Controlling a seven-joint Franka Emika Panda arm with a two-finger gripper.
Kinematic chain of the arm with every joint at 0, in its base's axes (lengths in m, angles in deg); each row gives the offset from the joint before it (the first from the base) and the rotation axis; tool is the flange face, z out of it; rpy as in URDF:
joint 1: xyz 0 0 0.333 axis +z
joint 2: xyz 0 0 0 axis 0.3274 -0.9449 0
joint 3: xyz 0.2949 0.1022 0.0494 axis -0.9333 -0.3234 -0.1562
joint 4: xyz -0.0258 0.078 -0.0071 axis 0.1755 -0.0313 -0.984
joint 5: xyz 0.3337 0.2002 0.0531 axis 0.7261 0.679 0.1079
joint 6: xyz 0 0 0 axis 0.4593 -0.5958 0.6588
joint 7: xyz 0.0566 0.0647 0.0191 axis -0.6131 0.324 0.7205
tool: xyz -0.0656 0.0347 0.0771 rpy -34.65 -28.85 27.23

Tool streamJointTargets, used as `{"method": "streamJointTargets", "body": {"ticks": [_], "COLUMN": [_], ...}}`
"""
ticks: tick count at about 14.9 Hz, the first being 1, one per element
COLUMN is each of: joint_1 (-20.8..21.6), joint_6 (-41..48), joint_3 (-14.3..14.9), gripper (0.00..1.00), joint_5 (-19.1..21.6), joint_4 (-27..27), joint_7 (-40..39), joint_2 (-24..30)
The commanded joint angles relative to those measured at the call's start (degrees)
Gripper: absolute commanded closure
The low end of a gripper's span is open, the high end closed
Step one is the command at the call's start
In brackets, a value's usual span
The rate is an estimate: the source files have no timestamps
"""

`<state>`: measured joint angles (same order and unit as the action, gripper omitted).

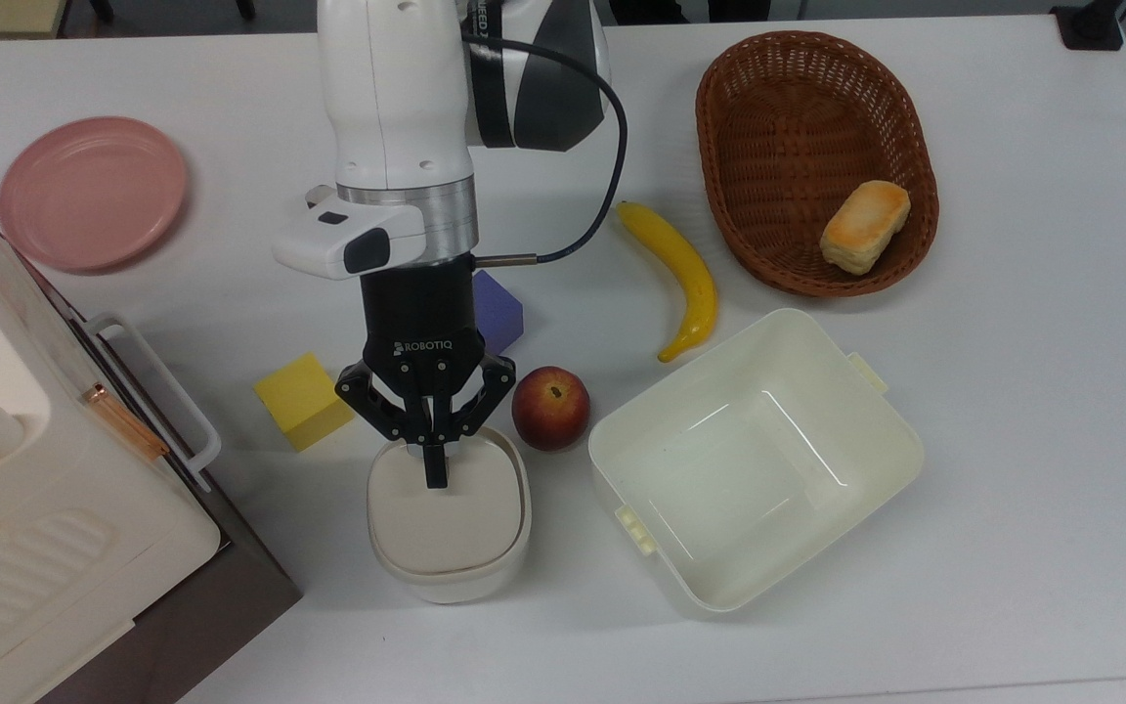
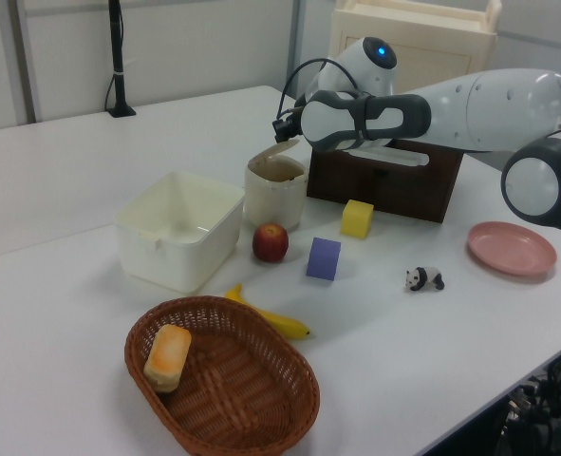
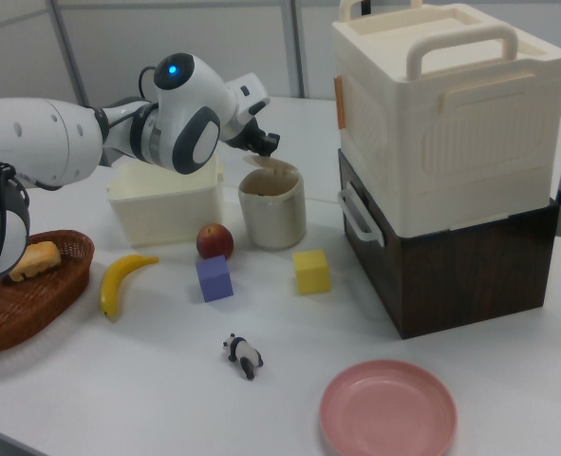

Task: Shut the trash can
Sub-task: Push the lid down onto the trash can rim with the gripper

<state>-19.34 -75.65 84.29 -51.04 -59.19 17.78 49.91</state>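
White lettering "ROBOTIQ" is showing on the black body of the end effector (image 1: pixel 435 460), read in the top view. Partial white letters are running along the dark band on the arm (image 1: pixel 397 108) near the top edge, too cut off to read. No other legible markings.
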Motion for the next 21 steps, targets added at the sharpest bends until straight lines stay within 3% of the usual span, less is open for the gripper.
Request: {"method": "streamJointTargets", "body": {"ticks": [1,9,21], "joint_1": [0.32,0.67,0.67], "joint_6": [-0.60,-0.60,-0.60], "joint_3": [0.27,0.27,0.36], "gripper": [1.00,1.00,1.00], "joint_5": [-0.13,0.05,-0.12], "joint_4": [-4.51,-9.17,-11.72], "joint_7": [-1.28,-3.39,-3.48], "joint_2": [2.71,4.99,5.79]}}
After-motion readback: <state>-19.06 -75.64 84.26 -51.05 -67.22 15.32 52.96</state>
